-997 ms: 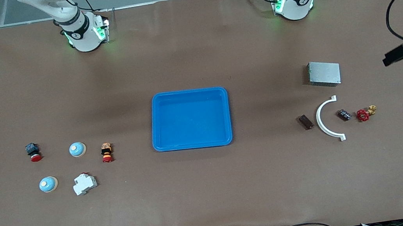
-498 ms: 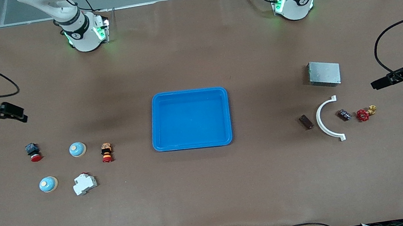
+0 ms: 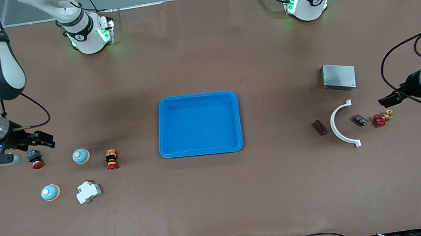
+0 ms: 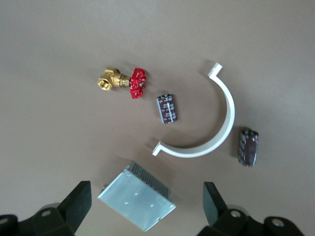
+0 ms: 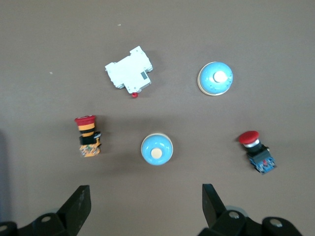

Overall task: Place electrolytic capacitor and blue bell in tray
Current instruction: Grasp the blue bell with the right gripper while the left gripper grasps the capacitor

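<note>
no readable text, labels, brands or numbers on anything

Both wrist views cut off their own black gripper fingers [image 4: 78, 204] at the picture's edge. Print on the two dark cylindrical electrolytic capacitors [image 4: 167, 108] is too small to read.

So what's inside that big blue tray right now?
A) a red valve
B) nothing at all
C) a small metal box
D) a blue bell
B: the blue tray shows only its bare floor, while both blue bells sit on the table toward the right arm's end.
</note>
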You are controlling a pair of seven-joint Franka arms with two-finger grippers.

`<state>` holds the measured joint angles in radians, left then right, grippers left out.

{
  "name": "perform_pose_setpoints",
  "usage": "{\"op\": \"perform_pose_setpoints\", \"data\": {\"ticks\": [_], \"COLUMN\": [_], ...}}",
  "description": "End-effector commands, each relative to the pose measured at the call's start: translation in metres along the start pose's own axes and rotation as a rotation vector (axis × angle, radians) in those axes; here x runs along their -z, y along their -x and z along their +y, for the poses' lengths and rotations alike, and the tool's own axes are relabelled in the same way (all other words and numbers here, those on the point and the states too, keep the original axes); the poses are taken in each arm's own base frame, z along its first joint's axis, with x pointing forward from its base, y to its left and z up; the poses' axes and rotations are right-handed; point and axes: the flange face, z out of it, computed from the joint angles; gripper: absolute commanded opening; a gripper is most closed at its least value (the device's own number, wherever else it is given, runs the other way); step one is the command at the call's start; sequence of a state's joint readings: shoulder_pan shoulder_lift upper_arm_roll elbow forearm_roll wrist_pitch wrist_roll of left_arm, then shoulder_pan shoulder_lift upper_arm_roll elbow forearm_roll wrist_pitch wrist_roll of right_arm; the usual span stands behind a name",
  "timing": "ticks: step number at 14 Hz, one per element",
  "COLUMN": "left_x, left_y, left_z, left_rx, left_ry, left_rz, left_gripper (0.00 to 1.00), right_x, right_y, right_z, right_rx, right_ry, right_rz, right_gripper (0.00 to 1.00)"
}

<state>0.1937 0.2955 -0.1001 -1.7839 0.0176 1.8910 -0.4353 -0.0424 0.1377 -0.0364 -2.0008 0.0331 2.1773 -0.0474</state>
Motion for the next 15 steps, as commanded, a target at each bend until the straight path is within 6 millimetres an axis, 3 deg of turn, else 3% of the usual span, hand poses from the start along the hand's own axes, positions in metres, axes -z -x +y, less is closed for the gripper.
{"op": "perform_pose_setpoints", "data": {"ticks": [1,5,7,10,12,14,15], "left_x": [-0.028,-0.071,-0.097,-0.132,-0.137,-0.157,-0.162], "left_y": [-0.005,-0.002,0.004,0.003,-0.004,-0.010,-0.012], "left_z": [0.010,0.012,0.010,0.006,-0.007,-0.007,-0.004], "left_rx": [0.073,0.063,0.063,0.069,0.093,0.074,0.078], "left_ry": [0.004,-0.016,-0.003,0.010,0.016,0.005,0.011], "left_rz": [-0.006,0.033,0.059,0.068,0.072,0.072,0.077], "left_gripper": [1.00,1.00,1.00,1.00,1.00,0.89,0.88], "right_x": [-0.037,-0.097,-0.119,-0.140,-0.152,-0.166,-0.171], "right_y": [-0.008,0.012,0.013,0.015,0.015,0.016,0.017], "right_z": [0.002,0.007,0.007,0.009,0.008,0.008,0.007], "right_rx": [-0.001,-0.008,-0.007,-0.010,-0.015,-0.014,-0.013], "right_ry": [0.000,0.007,0.009,0.010,0.007,0.008,0.008], "right_rz": [-0.009,0.040,0.027,0.007,0.003,-0.005,-0.012], "right_gripper": [1.00,1.00,1.00,1.00,1.00,1.00,1.00]}}
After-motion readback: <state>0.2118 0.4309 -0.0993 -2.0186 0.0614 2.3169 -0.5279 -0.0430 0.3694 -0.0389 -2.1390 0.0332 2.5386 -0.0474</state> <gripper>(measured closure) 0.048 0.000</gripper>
